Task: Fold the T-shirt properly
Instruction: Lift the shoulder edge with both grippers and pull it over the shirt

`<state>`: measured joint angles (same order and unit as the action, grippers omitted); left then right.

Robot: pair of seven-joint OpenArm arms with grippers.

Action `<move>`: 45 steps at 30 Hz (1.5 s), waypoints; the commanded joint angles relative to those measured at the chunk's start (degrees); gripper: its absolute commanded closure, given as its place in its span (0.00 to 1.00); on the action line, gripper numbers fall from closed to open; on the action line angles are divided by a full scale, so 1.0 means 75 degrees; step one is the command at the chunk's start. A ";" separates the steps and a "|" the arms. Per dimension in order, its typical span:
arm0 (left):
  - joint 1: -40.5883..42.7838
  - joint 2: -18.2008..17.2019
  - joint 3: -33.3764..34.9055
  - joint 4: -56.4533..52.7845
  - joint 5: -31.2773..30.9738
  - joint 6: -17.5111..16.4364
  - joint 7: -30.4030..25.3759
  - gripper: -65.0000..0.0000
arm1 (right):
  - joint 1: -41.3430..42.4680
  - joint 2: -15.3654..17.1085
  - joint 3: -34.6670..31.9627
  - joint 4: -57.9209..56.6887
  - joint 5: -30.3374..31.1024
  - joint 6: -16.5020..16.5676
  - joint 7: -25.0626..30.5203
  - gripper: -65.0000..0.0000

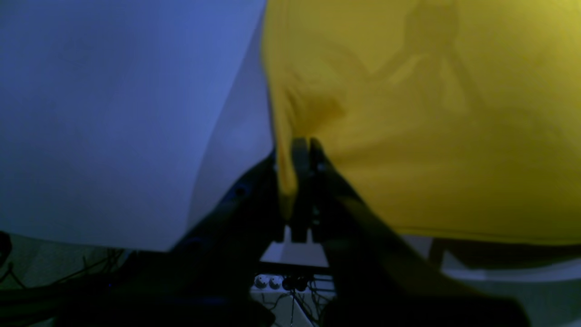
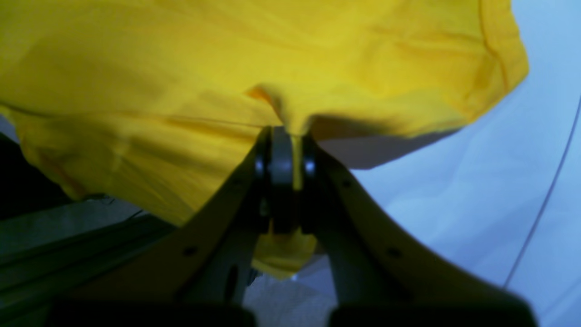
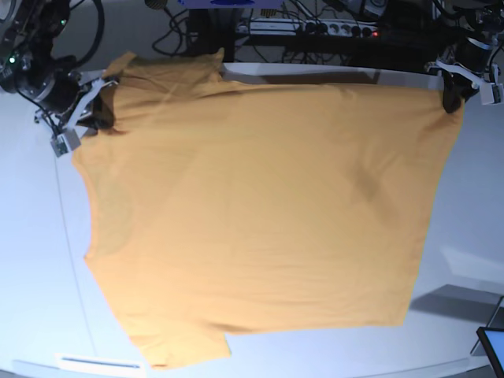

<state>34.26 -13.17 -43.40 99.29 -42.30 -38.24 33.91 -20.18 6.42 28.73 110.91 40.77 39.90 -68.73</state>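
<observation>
Base view: the T-shirt (image 3: pixel 260 220) is held spread with its far edge up off the white table (image 3: pixel 31 276), unfolded; the right gripper (image 3: pixel 94 110), upper left, and the left gripper (image 3: pixel 451 96), upper right, each pinch a far corner. Every fold remains undone

T-shirt (image 3: pixel 260 213) is held spread with its far edge up off the white table (image 3: pixel 31 260). Right gripper (image 3: pixel 98 110) is pinching its far left corner, left gripper (image 3: pixel 451 98) is pinching the far right corner.
</observation>
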 commanded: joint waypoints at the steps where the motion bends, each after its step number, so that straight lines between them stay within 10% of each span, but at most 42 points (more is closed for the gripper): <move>1: -0.0049 -0.0114 -0.0080 0.0130 -0.0109 0.0005 -0.0202 1.00 | 0.0107 0.0077 0.0031 0.0186 0.0067 0.0013 0.0027 1.00; 17: -0.0190 -0.0149 -0.0080 0.0834 -0.0109 0.0533 -0.0155 1.00 | 0.1326 0.0077 0.0031 0.0186 0.0067 0.0013 -0.0676 1.00; 41: -0.2417 -0.0102 -0.1323 0.0857 -0.0109 0.0545 0.2517 1.00 | 0.2592 0.0077 -0.0367 0.0116 0.0020 0.0013 -0.0782 0.99; 45: -0.2640 -0.0090 -0.1299 0.0822 -0.0109 0.1166 0.2529 1.00 | 0.2685 0.0065 -0.0742 -0.0131 0.0020 0.0013 -0.0700 0.99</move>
<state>14.70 -12.69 -52.73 104.73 -42.94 -29.98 54.52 -0.97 6.28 23.00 109.40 40.80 40.05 -75.20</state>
